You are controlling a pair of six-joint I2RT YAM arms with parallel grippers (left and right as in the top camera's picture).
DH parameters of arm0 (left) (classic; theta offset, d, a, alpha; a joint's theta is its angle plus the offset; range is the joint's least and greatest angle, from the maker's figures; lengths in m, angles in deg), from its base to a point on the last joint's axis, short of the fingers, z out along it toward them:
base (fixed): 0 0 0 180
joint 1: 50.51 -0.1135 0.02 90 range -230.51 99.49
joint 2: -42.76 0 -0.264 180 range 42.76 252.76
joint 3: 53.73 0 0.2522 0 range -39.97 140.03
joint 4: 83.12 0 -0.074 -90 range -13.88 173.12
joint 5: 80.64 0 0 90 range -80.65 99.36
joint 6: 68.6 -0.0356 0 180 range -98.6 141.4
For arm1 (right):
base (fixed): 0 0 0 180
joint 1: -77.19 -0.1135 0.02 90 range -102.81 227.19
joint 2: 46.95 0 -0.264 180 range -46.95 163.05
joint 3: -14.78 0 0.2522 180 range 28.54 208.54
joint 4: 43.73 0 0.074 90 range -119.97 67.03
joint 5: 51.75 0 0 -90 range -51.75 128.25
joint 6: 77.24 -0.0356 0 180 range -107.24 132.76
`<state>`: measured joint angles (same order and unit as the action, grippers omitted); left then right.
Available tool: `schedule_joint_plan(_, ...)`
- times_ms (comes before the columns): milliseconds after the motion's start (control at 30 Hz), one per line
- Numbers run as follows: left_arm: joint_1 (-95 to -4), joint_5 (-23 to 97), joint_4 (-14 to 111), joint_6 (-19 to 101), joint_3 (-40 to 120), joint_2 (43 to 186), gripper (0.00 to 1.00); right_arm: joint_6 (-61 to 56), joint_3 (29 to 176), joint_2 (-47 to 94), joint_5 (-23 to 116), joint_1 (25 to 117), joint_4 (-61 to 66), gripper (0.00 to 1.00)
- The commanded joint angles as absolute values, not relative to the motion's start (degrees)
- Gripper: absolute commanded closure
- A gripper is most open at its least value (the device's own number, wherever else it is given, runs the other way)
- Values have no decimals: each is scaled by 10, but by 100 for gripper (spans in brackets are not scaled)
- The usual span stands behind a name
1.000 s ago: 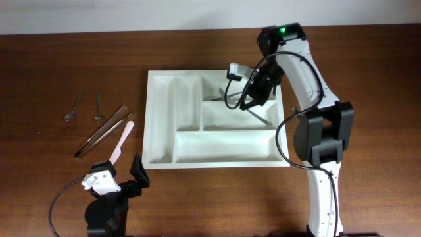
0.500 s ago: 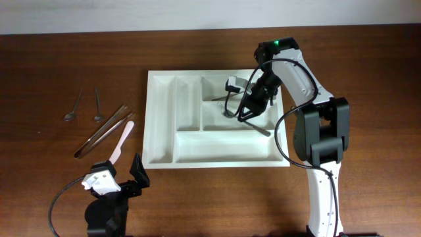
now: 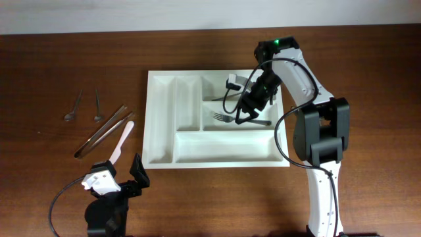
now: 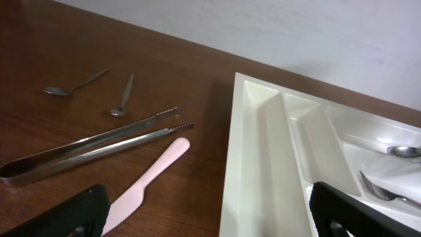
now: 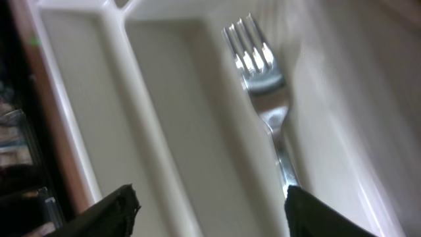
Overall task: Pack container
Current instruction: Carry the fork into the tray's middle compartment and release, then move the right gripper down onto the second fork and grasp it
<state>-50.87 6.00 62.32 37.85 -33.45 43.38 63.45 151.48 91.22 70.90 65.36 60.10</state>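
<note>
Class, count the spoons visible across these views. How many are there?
3. Two lie on the table left of the container: the outer spoon and the inner spoon. The third spoon sits in the container; the right arm may hide more.

Dark brown wood-grain table (image 3: 52, 72) fills most of the overhead view, meeting a plain off-white wall (image 3: 131, 13) along its far edge; light soft and even, faint sheen on the wood in the left wrist view.

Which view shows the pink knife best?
Left wrist: the pink knife lies close, serrated edge visible, beside the tongs. Overhead shows it small and partly hidden by the left gripper; the right wrist view misses it.
</note>
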Motion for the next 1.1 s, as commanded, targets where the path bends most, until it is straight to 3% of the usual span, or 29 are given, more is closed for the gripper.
schedule_joint_plan(0, -511, 66, 622, 370, -336, 431, 1, 569, 1635, 894, 721, 665, 641, 35)
schedule_joint_plan(100, -510, 66, 622, 370, -336, 431, 1, 481, 1741, 893, 697, 682, 674, 40)
schedule_joint_plan(233, -511, 66, 622, 370, -336, 431, 1, 323, 1843, 891, 580, 711, 674, 37)
schedule_joint_plan(433, -511, 66, 622, 370, -336, 431, 1, 169, 1856, 892, 414, 760, 674, 36)
schedule_joint_plan(767, -511, 66, 622, 370, -336, 431, 1, 161, 1755, 892, 350, 806, 662, 36)
schedule_joint_plan(1067, -511, 66, 622, 370, -336, 431, 1, 160, 1564, 892, 350, 827, 572, 38)
